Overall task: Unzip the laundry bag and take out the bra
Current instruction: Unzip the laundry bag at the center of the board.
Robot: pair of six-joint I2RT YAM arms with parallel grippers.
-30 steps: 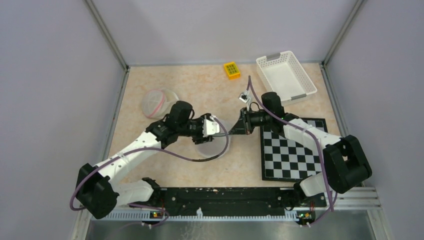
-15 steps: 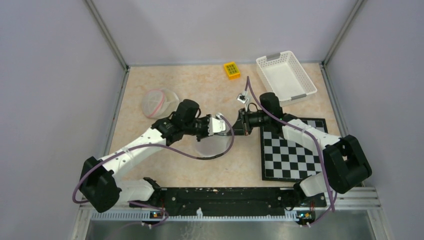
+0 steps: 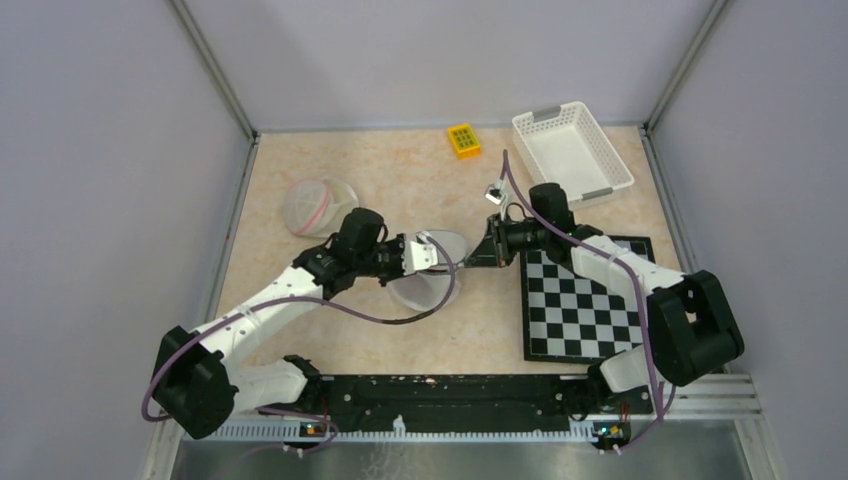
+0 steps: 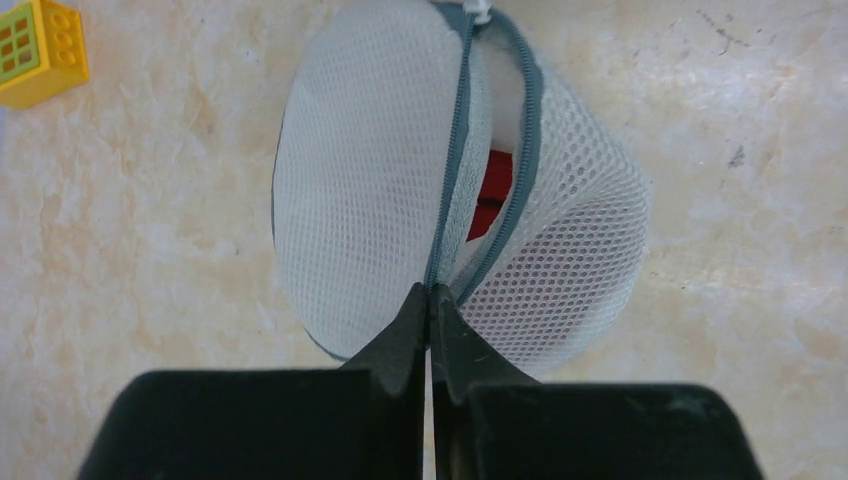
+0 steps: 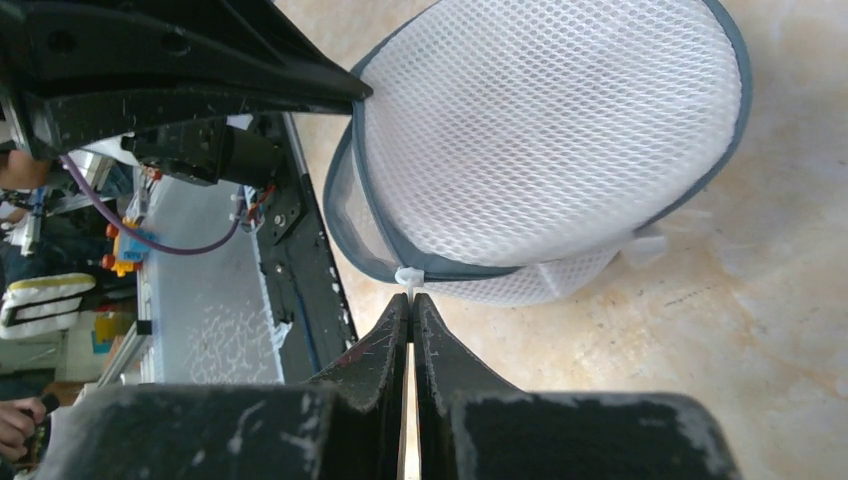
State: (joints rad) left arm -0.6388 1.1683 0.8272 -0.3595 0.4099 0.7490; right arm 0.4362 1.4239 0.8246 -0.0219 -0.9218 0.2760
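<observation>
yellow block [image 3: 462, 139]: beyond the right gripper [image 3: 480, 258], well apart | white basket [image 3: 572, 155]: beyond it and to its right | checkerboard mat [image 3: 585, 300]: flat, just right of it | round translucent thing [image 3: 318, 205] with pink line: left of the left gripper [image 3: 425, 252], slightly beyond it

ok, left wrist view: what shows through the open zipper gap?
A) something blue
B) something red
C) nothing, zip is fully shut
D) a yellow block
B: red fabric shows inside the bag, between the parted halves of the zipper.
</observation>
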